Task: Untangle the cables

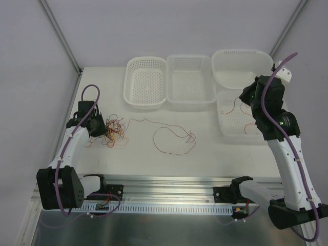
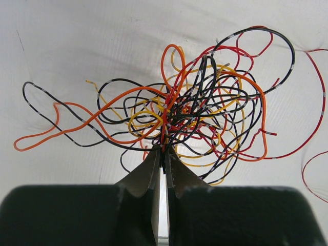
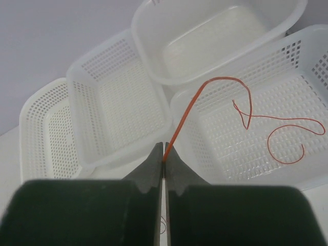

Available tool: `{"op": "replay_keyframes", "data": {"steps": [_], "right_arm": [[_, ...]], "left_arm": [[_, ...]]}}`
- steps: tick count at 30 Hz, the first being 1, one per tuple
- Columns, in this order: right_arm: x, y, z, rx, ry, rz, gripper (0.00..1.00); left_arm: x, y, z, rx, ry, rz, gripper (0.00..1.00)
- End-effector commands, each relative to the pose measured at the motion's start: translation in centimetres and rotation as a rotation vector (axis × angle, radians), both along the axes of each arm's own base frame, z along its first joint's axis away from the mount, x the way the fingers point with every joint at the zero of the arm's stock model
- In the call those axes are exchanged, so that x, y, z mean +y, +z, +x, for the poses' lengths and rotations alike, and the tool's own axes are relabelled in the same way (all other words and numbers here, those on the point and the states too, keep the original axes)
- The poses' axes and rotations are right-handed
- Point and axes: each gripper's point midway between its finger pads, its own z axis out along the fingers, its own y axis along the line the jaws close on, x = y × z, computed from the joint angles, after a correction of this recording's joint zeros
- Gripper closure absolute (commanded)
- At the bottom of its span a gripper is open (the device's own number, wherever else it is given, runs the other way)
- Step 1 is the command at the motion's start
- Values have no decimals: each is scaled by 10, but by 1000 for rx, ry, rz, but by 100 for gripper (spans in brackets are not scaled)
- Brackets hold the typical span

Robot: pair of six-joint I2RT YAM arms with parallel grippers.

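1. top external view: the knotted clump of cables [image 1: 114,130] lies on the table [image 1: 205,159] at the left. the left gripper [image 1: 101,127] sits right against its left edge. a red wire [image 1: 174,139] lies mid-table, still running back into the clump. a thin orange wire [image 1: 230,105] lies in the near-right lattice basket [image 1: 241,130], under the right gripper [image 1: 248,98]. from up here i cannot tell how either pair of fingers stands. the risk: if the left arm drags sideways, the clump may travel as one lump and pull the red wire along.

2. left wrist view: the left gripper [image 2: 164,151] has its fingers pressed together, pinching what looks like several strands at the near edge of the clump [image 2: 195,113], not one. a pull on that bundle would likely cinch the knot tighter instead of freeing a cable. strands this thin could also slip out of the pinch partway.

3. right wrist view: the right gripper [image 3: 164,159] is closed on one end of the orange wire [image 3: 287,123]. the rest arcs up and lies curled in the lattice basket [image 3: 307,61]. if the arm pulls away while pinching, the wire comes back out. its free end could also catch in the basket's holes, or cling to a finger on release.
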Motion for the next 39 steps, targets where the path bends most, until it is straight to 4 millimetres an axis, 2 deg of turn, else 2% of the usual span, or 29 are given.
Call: {"op": "replay_keyframes", "data": {"steps": [1, 2, 3, 6, 7, 9, 10, 13, 14, 15, 18, 19, 21, 22, 23, 25, 26, 29, 30, 31, 32, 33, 34, 35, 36, 37, 38, 39], "right_arm": [[-19, 28, 3, -62, 8, -29, 99], [-21, 28, 5, -63, 10, -24, 99], [-33, 28, 7, -65, -23, -23, 99], [-45, 19, 20, -43, -41, -15, 99], [-56, 13, 24, -28, -69, -10, 99], [-73, -5, 33, 24, -124, -1, 99], [-79, -24, 40, 69, -142, 5, 99], [-100, -54, 46, 130, -207, 48, 99], [-105, -75, 50, 181, -224, 63, 99], [-113, -88, 50, 210, -254, 85, 98], [-125, -130, 48, 330, -293, 102, 73], [-125, -136, 47, 358, -288, 101, 55], [-121, -148, 40, 430, -270, 102, 35], [-119, -148, 37, 439, -259, 101, 20], [-116, -148, 33, 443, -247, 95, 14], [-105, -140, 23, 433, -194, 52, 4], [-98, -136, 20, 427, -166, 34, 2], [-56, -122, 6, 377, -2, 1, 0], [-29, -118, 5, 351, 97, 9, 0], [-12, -117, -4, 318, 163, 17, 0], [17, -115, -9, 291, 267, 34, 0], [46, -104, -8, 219, 380, 87, 0], [63, -117, -14, 219, 441, 114, 0], [81, -110, -19, 179, 492, 163, 0], [110, -102, -23, 127, 586, 182, 0], [124, -102, -26, 114, 628, 191, 0], [151, -110, -37, 131, 713, 193, 0], [165, -107, -37, 106, 746, 189, 1]], "left_arm": [[-2, 3, 3, -20, -9, -6, 100], [-2, 3, 3, -18, -9, -7, 100], [-2, 3, 3, -20, -8, -10, 100], [-3, 2, 3, -17, -13, -12, 100], [-4, 3, 3, -18, -16, -17, 100], [-6, 3, 3, -18, -19, -24, 100], [-7, 3, 3, -19, -23, -31, 100], [-8, 3, 3, -19, -27, -37, 100], [-9, 2, 2, -16, -30, -41, 100], [-9, 3, 3, -18, -30, -42, 100], [-12, 2, 3, -16, -38, -54, 100], [-13, 2, 3, -13, -40, -58, 100], [-14, 2, 3, -12, -45, -66, 100], [-15, 2, 3, -14, -45, -71, 100], [-17, 3, 3, -15, -55, -82, 100], [-21, 3, 3, -13, -67, -96, 100], [-23, 2, 3, -12, -75, -102, 100], [-34, 3, 2, -9, -105, -137, 100], [-43, 5, 2, -15, -133, -161, 100], [-47, 6, 2, -16, -142, -172, 100], [-52, 6, 1, -13, -150, -185, 100], [-58, 7, 0, -11, -162, -201, 100], [-70, 7, -4, -7, -193, -213, 100], [-78, 7, -6, 0, -187, -236, 100], [-84, 6, -9, 10, -191, -249, 100], [-98, 7, -14, 12, -224, -263, 100], [-106, 8, -17, 21, -207, -290, 100], [-113, 6, -22, 29, -215, -296, 100]]}}
